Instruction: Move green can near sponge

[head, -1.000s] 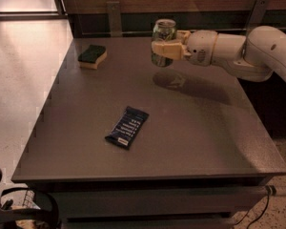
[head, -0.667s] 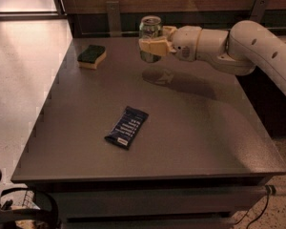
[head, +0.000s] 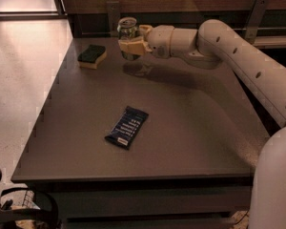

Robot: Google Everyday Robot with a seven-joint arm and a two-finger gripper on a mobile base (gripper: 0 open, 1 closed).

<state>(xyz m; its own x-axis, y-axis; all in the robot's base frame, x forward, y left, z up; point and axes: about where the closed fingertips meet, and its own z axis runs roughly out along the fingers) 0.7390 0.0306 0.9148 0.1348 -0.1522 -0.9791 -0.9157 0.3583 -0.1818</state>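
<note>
The green can (head: 127, 31), green and silver with a silver top, is upright in my gripper (head: 130, 44), which is shut on it and holds it above the far part of the table. The sponge (head: 92, 56), dark green on a pale yellow base, lies on the table at the far left. The can is a short way to the right of the sponge, apart from it. My white arm (head: 214, 44) reaches in from the right.
A flat dark blue snack wrapper (head: 127, 127) lies mid-table. The grey table (head: 190, 132) has its left edge near the sponge and its front edge below the wrapper. A dark wall with metal brackets (head: 113, 11) runs behind the table.
My gripper has carried the can to the left along the far side of the table, closer to the sponge. The sponge and wrapper have not moved.
</note>
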